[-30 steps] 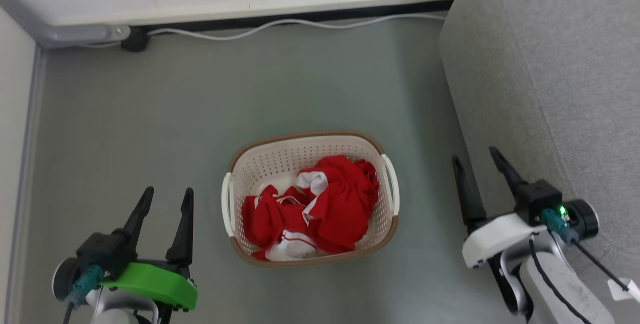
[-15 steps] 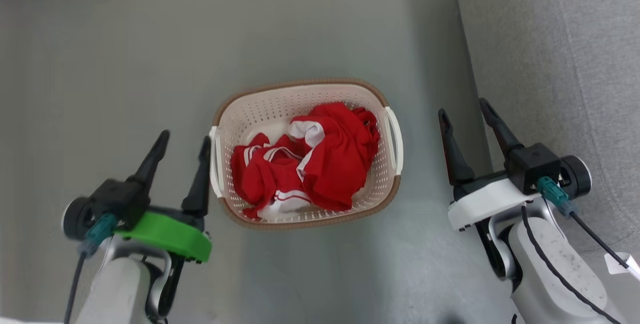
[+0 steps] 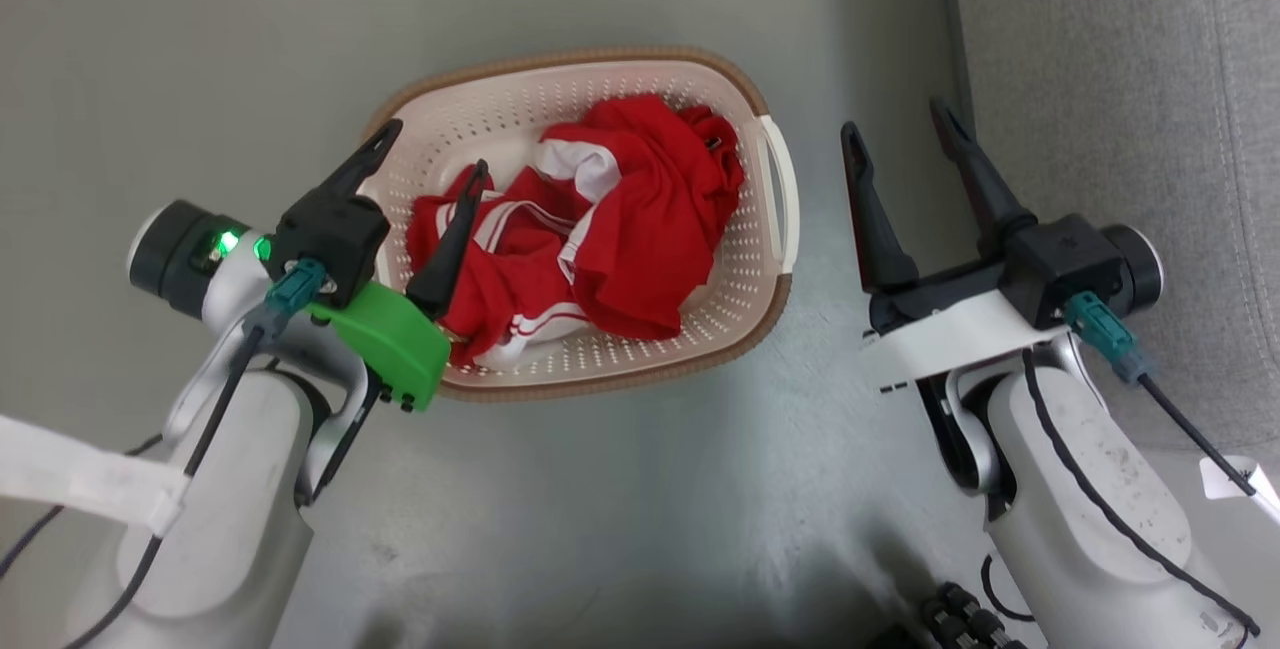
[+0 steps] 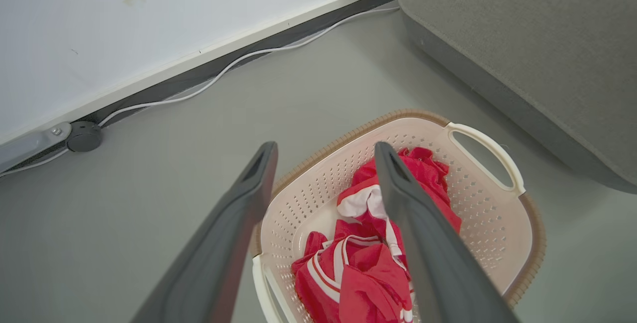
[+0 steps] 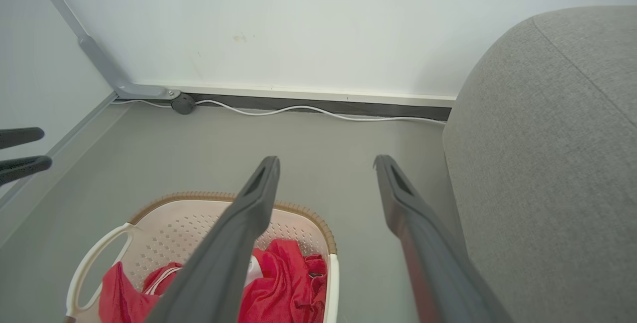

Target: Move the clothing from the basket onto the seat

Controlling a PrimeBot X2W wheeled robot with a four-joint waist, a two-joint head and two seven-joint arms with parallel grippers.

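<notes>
The cream basket [image 3: 760, 259] with its brown rim sits on the grey floor, holding a heap of red clothing [image 3: 640, 239]; a striped red-and-white garment [image 3: 510, 229] lies to the left of the plain red one. My left gripper [image 3: 435, 149] hangs open over the basket's left edge, one finger above the striped garment, nothing between its fingers. In the left wrist view the basket [image 4: 492, 213] and clothing [image 4: 358, 273] lie below the open fingers [image 4: 428, 243]. My right gripper [image 3: 895, 119] stands open between basket and grey seat [image 3: 1120, 79].
A white cable [image 5: 308, 110] runs along the baseboard at the far wall, passing behind a dark round foot. A grey metal frame rail [image 5: 99, 59] stands at the left. Bare floor surrounds the basket. The seat's rounded side [image 5: 547, 139] is close beside my right arm.
The head view has tilted down and forward, so the whole scene shifted. My left gripper has moved right, from beside the basket to over its left edge. Both grippers stay open.
</notes>
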